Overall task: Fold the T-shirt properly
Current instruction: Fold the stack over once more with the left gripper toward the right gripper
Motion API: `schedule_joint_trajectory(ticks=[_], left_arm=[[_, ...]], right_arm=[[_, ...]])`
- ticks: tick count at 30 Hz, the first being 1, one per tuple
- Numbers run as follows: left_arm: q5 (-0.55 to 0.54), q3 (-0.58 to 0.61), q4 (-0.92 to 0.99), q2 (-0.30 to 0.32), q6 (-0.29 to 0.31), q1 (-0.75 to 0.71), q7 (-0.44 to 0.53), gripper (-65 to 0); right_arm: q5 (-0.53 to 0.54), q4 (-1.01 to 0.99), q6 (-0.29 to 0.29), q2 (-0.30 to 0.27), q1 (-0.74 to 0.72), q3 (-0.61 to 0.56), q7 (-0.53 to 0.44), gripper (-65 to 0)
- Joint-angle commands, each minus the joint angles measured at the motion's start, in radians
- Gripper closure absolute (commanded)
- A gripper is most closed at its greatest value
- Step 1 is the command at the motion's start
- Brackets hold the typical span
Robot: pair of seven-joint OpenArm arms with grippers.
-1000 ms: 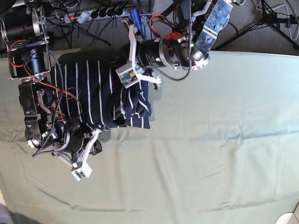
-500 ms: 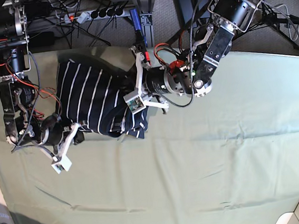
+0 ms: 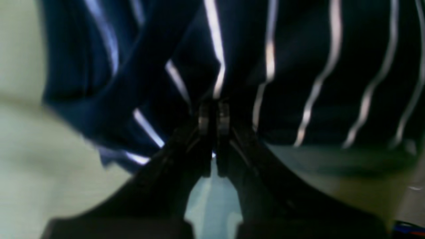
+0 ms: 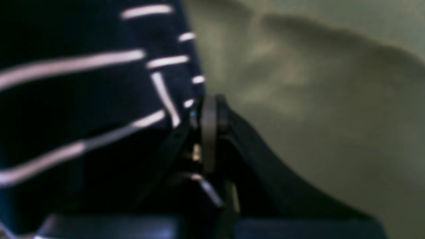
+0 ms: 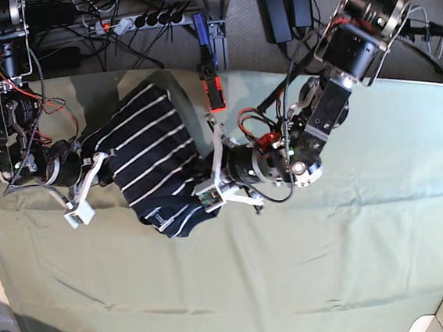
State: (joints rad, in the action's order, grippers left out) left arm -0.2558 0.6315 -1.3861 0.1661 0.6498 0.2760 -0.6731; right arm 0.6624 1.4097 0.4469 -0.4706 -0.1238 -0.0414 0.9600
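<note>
- The dark navy fabric T-shirt with thin white stripes (image 5: 153, 153) lies bunched in a folded bundle on the upper left part of my desk, which is covered by a plain olive-green cloth (image 5: 333, 265).
- A small pale label (image 5: 161, 218) shows on the shirt's lower edge, near the bundle's bottom corner.
- My left tool (image 5: 208, 189) meets the shirt at its lower right corner; in the left wrist view its black fingers (image 3: 204, 121) are pressed nearly together with striped fabric pinched between them.
- My right tool (image 5: 99, 158) is at the shirt's left edge; in the right wrist view its jaws are closed tight, with the striped hem (image 4: 186, 79) against the tips, gripping that edge.
- The shirt stretches between my two tools, its stripes running diagonally.
- Beyond the far edge of the desk lie a black power strip (image 5: 133, 21) and tangled cables (image 5: 108, 51).
</note>
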Motion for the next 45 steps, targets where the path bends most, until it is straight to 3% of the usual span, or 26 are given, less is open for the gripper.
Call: schedule_joint_trajectory(ticks=[1, 6, 17, 23, 30, 33, 36, 45], left_arm=[[0.000, -0.002, -0.002, -0.006, -0.014, 0.037, 0.034, -1.5], [0.010, -0.002, 0.048, -0.005, -0.022, 0.090, 0.041, -1.5], [0.023, -0.003, 0.174, 0.000, -0.024, 0.187, 0.040, -1.5], [0.028, -0.003, 0.132, 0.047, -0.124, 0.201, 0.006, -1.5], [-0.025, -0.003, -0.091, 0.149, -0.228, 0.200, -0.051, -1.5], [-0.085, -0.003, -0.208, 0.155, -0.234, 0.187, -0.095, -1.5], [-0.085, -0.003, -0.254, 0.129, -0.212, 0.145, -0.051, -1.5], [-0.060, -0.002, -0.212, -0.056, -0.192, 0.055, -0.021, -1.5]], right_arm=[[0.019, 0.026, 0.084, -0.011, 0.001, 0.003, 0.022, 0.0], [0.019, 0.077, 0.084, 0.011, 0.034, 0.003, 0.026, 0.0], [0.037, 0.090, 0.084, 0.139, 0.050, 0.003, 0.039, 0.0], [0.037, 0.090, 0.084, 0.138, 0.055, 0.047, 0.042, 0.0], [0.037, 0.090, 0.085, 0.138, 0.055, 0.174, 0.069, 0.0], [0.037, 0.090, 0.084, 0.138, 0.055, 0.192, 0.068, 0.0], [0.037, 0.090, 0.084, 0.138, 0.055, 0.192, 0.054, 0.0], [-0.016, 0.090, 0.084, 0.119, 0.050, 0.192, 0.002, 0.0]])
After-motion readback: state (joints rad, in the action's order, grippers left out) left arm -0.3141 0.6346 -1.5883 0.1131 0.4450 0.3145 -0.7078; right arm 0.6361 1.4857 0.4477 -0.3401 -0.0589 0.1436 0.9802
